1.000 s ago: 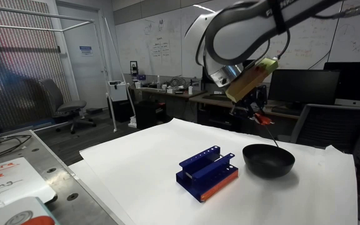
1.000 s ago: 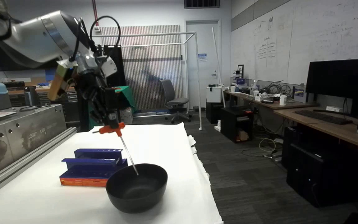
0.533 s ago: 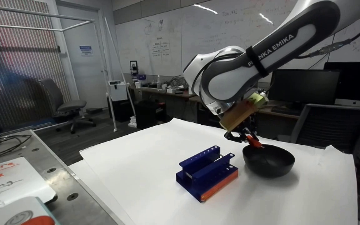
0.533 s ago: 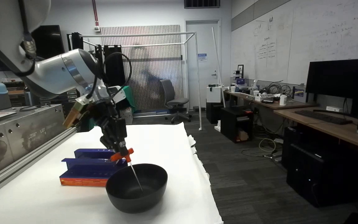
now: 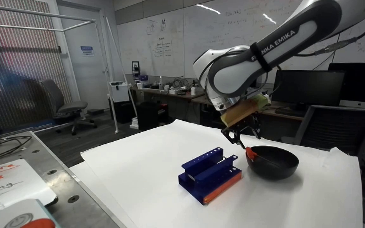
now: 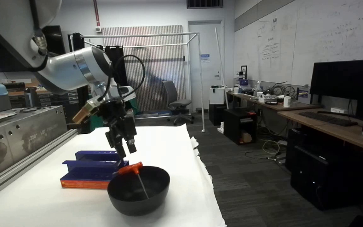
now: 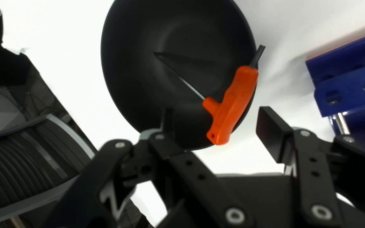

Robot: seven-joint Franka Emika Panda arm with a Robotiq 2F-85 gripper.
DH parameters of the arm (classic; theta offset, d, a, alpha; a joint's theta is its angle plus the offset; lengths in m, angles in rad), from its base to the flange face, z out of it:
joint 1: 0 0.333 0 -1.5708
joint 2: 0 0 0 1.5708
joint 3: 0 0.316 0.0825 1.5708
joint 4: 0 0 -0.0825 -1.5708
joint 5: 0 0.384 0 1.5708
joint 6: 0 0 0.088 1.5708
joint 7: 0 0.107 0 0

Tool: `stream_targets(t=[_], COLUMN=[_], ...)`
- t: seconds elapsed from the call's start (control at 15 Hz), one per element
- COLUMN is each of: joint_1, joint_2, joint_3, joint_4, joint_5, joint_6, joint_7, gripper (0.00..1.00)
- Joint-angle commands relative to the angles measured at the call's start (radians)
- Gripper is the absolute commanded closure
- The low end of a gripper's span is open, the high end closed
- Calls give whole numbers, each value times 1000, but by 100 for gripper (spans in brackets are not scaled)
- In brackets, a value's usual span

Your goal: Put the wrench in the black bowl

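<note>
The wrench has an orange-red T-shaped handle and a thin metal shaft. Its shaft slants down into the black bowl, while the handle lies at the rim, one short dark tip poking out past it. Both exterior views show the wrench at the bowl's edge on the rack side, and the same bowl standing upright on the white sheet. Just above the handle is my gripper, its fingers spread. In the wrist view the gripper has a gap on both sides of the handle and touches nothing visible.
A dark blue slotted rack with an orange-red side stands close beside the bowl. A metal beam runs along one side of the white-covered table. A desk chair stands behind the table.
The arm came down with the wrench over the bowl, lowering its shaft inside. Since half a second ago the fingers have parted and let go, and the handle has dropped to the rim.
</note>
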Motion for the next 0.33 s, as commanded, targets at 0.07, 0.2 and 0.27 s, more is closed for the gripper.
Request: stream_targets(t=[0.07,0.2,0.27], joint_1=[-49,-57,-59], joint_2=[-233,-327,-379], joint_3=[18,22,24], joint_4=[-110,-143,-165], joint_5=[170,236,269], joint_6=[10,12,13], joint_7=[-172,-244,-279], gripper=[0,0,0])
